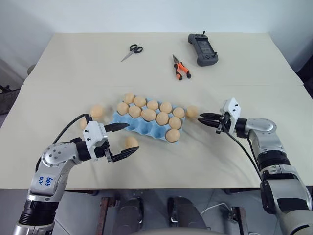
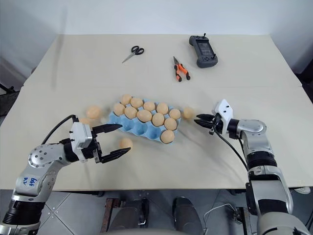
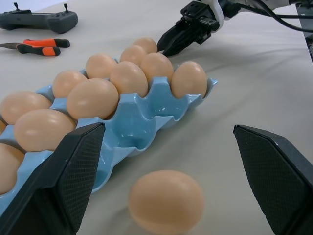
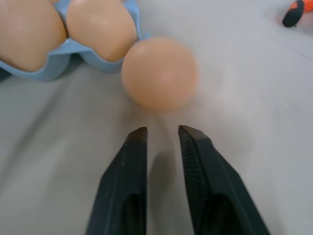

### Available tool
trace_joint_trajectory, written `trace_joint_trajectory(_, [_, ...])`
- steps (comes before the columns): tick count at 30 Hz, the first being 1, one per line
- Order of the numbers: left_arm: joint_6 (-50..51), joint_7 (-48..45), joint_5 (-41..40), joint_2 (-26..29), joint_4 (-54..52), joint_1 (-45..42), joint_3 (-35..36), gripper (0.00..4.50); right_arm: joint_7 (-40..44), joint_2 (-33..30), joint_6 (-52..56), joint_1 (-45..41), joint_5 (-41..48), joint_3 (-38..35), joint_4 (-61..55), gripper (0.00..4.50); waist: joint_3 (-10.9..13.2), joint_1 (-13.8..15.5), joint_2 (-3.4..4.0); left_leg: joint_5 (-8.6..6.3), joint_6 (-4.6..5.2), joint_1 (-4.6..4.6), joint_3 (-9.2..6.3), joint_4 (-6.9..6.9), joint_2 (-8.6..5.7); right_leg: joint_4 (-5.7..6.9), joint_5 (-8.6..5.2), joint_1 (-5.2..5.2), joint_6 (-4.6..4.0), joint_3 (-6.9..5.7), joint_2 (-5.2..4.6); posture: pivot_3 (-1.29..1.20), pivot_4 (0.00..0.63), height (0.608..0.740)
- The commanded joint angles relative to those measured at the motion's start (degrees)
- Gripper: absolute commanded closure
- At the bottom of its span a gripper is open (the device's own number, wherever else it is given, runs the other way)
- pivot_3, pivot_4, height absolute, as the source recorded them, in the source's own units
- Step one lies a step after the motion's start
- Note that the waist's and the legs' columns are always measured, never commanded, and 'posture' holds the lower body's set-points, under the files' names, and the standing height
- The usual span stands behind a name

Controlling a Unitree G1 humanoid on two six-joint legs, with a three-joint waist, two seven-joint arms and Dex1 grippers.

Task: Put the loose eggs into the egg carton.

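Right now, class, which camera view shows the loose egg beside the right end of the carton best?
The right wrist view: the egg looms large just past the right gripper, apart from its fingers and beside the egg carton. Both eye views show it small at the carton's end. The left wrist view shows it partly hidden behind carton eggs.

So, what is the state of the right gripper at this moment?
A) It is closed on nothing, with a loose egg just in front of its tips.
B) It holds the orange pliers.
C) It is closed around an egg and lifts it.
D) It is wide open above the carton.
A: the right gripper has its fingers drawn nearly together with nothing between them, and the loose egg lies on the table just beyond the tips, beside the egg carton.
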Motion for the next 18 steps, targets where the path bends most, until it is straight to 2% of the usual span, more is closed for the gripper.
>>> trace_joint_trajectory(1, [-0.5,0.9,-0.5,0.3,-1.6,1.2,2.7,0.0,2.7,-0.8,1.8,0.3,3.3,-2.0,-6.2,3.35,0.0,0.0,0.01,0.0,0.0,0.0,0.0,0.0,0.0,0.0,0.0,0.0,0.0,0.0,0.0,0.0,0.15,0.74])
trace_joint_trajectory(3, [-0.4,0.9,-0.6,0.6,-1.6,1.7,3.2,0.0,4.3,-1.3,4.7,0.8,4.4,-1.9,-8.3,3.35,0.0,0.0,0.01,0.0,0.0,0.01,-0.01,0.0,0.01,0.01,0.0,0.0,0.0,-0.01,0.0,0.0,0.15,0.74])
trace_joint_trajectory(6, [0.1,0.9,-0.7,0.9,-2.0,1.8,3.6,0.0,6.2,-2.5,7.8,1.1,4.5,-1.1,-10.0,2.78,0.0,0.1,0.01,0.0,0.0,0.0,-0.03,0.01,0.0,0.01,0.0,0.0,0.0,-0.01,-0.01,0.0,0.15,0.74])
trace_joint_trajectory(14, [1.0,1.9,-0.8,1.0,-3.2,1.5,3.9,0.0,7.6,-2.7,5.0,-0.5,1.8,0.3,-8.8,0.03,0.0,0.0,0.01,-0.01,0.0,0.0,-0.03,-0.02,0.0,-0.02,0.0,0.0,0.0,-0.02,-0.01,0.0,0.15,0.74])
trace_joint_trajectory(18, [1.5,2.3,-0.9,0.7,-4.1,1.5,3.5,0.0,5.1,-0.1,0.1,-3.7,-1.6,1.6,-2.8,0.03,0.0,-0.4,0.01,-0.01,-0.01,0.01,0.02,-0.01,0.01,-0.01,0.0,-0.02,0.0,0.02,0.0,0.0,0.15,0.74])
